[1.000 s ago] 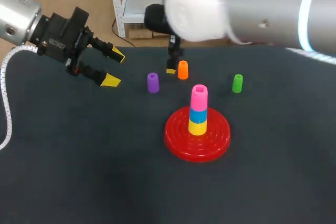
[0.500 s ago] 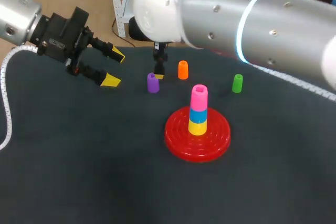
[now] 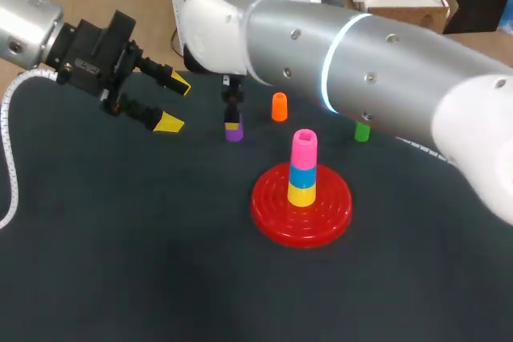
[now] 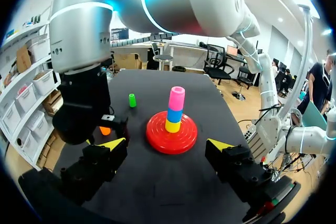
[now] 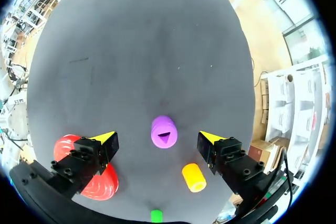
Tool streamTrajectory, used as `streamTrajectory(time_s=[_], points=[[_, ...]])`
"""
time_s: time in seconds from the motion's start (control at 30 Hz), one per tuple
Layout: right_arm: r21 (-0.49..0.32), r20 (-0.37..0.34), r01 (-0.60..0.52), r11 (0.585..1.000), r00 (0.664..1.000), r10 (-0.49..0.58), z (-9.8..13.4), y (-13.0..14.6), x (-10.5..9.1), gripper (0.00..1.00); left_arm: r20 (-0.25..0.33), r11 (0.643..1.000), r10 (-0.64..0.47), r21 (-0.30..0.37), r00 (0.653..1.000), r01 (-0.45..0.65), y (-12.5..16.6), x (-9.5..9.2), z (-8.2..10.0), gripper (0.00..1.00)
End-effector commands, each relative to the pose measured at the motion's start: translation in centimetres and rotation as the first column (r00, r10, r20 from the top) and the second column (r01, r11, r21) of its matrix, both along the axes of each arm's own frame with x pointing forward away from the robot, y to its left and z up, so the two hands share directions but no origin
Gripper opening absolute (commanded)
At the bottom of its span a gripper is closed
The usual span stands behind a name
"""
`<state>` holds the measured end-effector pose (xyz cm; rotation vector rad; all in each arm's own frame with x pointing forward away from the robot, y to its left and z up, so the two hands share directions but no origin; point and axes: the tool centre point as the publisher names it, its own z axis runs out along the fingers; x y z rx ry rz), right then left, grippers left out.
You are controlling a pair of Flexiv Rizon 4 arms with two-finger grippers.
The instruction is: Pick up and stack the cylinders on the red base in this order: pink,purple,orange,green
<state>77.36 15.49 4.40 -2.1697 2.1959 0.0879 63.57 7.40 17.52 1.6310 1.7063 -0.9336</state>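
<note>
The right tool (image 5: 157,137) hangs directly above the purple cylinder (image 5: 164,131), fingers spread wide on either side of it and gripping nothing. The cylinder stands upright on the counter (image 3: 120,238), beyond the red base (image 3: 264,202) and off to its left, near the orange cylinder (image 3: 279,106). It looks a small hollow plastic piece, light, stiff and probably slick, so I'd pinch squarely across its round wall about mid-height, or it may tip. The left tool (image 3: 175,103), farther left of the base, gapes empty
</note>
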Motion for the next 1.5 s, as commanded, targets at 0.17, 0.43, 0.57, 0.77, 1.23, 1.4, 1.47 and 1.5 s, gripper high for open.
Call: streamTrajectory(time_s=[0.17, 0.43, 0.57, 0.77, 1.23, 1.4, 1.47, 1.5], points=[[0.000, 0.023, 0.020, 1.000, 1.000, -0.020, -0.2, -0.2, 0.2, 1.00, 0.000, 1.000, -0.003, -0.002, 1.000, 0.003, 0.1, 0.1, 0.0, 1.00], [-0.016, 0.023, 0.023, 1.000, 0.999, -0.023, -0.5, -0.3, 0.5, 1.00, 0.000, 1.000, -0.003, -0.002, 1.000, 0.003, 0.1, 0.1, 0.0, 1.00], [-0.020, 0.021, 0.021, 1.000, 1.000, -0.021, -0.9, -0.1, 0.3, 1.00, 0.000, 1.000, -0.003, -0.002, 1.000, 0.003, 0.1, 0.1, 0.0, 1.00], [-0.023, 0.024, 0.026, 0.999, 0.999, -0.025, -1.2, 0.0, 0.3, 1.00, 0.000, 1.000, -0.003, -0.002, 1.000, 0.003, 0.1, 0.1, 0.0, 1.00], [-0.045, 0.046, 0.047, 0.998, 0.998, -0.045, -1.9, 0.0, 0.4, 0.32, 0.000, 1.000, -0.003, -0.002, 1.000, 0.003, 0.1, 0.1, 0.0, 1.00], [-0.030, 0.079, 0.070, 0.997, 0.995, -0.068, -1.0, -0.1, 0.4, 0.00, 0.000, 1.000, -0.003, -0.002, 1.000, 0.003, 0.1, 0.1, 0.0, 1.00], [-0.013, 0.104, 0.071, 0.997, 0.992, -0.069, 0.3, -0.2, 0.4, 0.00, 0.000, 1.000, -0.003, -0.002, 1.000, 0.003, 0.1, 0.1, 0.0, 1.00], [0.003, 0.114, 0.072, 0.997, 0.991, -0.072, 1.1, -0.3, 0.3, 0.00, 0.000, 1.000, -0.003, -0.002, 1.000, 0.003, 0.1, 0.1, 0.0, 1.00]])
